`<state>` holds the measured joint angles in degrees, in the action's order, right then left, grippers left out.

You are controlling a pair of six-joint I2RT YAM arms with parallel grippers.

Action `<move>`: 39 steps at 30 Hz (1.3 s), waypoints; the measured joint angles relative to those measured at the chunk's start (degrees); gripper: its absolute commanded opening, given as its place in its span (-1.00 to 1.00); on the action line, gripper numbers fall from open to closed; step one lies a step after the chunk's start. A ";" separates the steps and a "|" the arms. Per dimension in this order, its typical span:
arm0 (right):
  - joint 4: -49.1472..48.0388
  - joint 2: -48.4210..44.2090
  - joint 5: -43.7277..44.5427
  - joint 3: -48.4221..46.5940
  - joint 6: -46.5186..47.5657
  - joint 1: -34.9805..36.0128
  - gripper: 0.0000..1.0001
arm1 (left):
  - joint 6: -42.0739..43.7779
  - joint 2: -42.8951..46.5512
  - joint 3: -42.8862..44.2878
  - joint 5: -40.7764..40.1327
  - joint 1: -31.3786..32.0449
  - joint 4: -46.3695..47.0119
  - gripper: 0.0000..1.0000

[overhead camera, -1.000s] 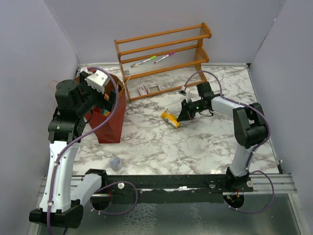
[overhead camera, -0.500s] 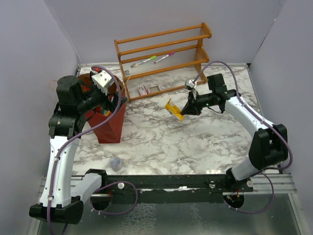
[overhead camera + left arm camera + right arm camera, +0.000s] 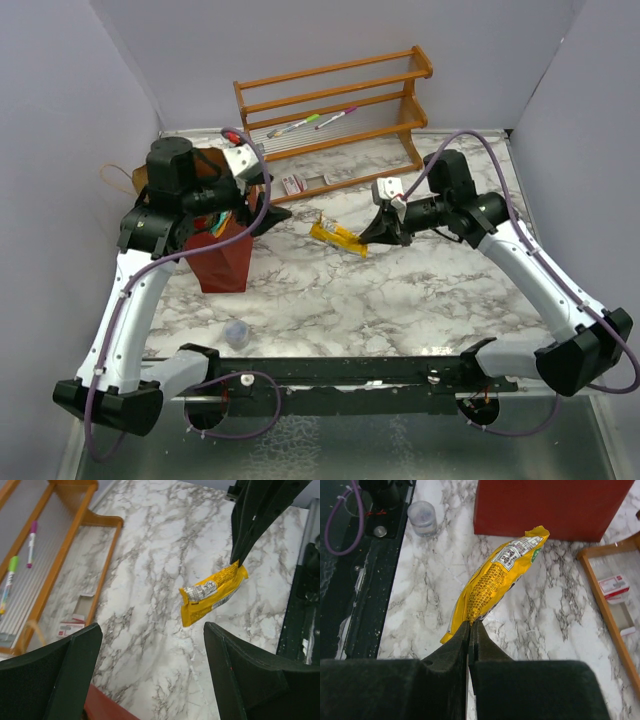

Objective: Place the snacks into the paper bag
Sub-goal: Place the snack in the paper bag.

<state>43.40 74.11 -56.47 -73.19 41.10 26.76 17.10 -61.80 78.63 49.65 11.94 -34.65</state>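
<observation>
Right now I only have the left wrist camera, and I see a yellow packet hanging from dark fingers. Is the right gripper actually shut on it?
Observer: Yes. In the right wrist view the right gripper is shut on one end of the yellow snack packet, and the rest of the packet sticks out ahead of the fingers.
Operator: I can only see a red corner at the bottom of my view. Where is the bag from the packet?
Observer: In the top view the dark-red paper bag stands upright on the table to the left of the packet, with bare marble between them.
</observation>
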 measured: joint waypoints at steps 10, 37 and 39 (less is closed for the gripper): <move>0.04 -2.56 -0.17 -4.07 0.13 4.04 -0.98 | 1.73 -7.76 2.71 2.58 9.20 -1.97 0.68; -7.69 -7.85 -0.11 1.46 -4.72 4.04 -0.98 | -12.33 -8.48 -6.40 17.22 9.92 9.84 -0.46; -7.98 -8.07 -0.11 1.60 -5.01 4.04 -0.97 | -12.55 -8.13 -6.69 17.29 9.92 10.03 -0.54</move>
<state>35.42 66.04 -56.58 -71.59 36.10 30.81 4.56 -69.93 71.94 66.94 21.87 -24.62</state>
